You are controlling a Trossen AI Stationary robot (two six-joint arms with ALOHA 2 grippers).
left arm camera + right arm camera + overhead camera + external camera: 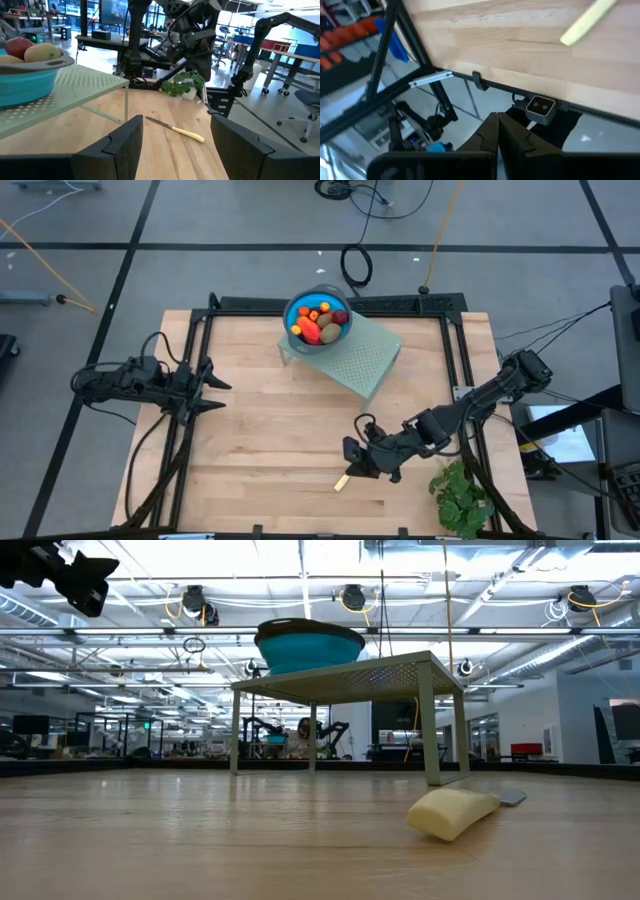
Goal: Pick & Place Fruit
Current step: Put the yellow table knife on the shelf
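1. Several pieces of fruit [320,322] lie heaped in a blue bowl [296,308] on a pale green perforated stand [365,360] at the far middle of the desk [270,430]; the pile overlaps, so single pieces are hard to count.
2. From desk height only the bowl's wall shows; the fruit is hidden.
3. Left claw [218,392] hovers over the desk's left side, fingers spread, holding nothing.
4. Right claw [352,452] hovers near the front middle, fingers pressed together and empty, just beside a pale-handled knife [341,482].
5. The knife's blade is barely discernible from above.
6. A leafy green bunch [462,498] lies at the front right, partly cut off.
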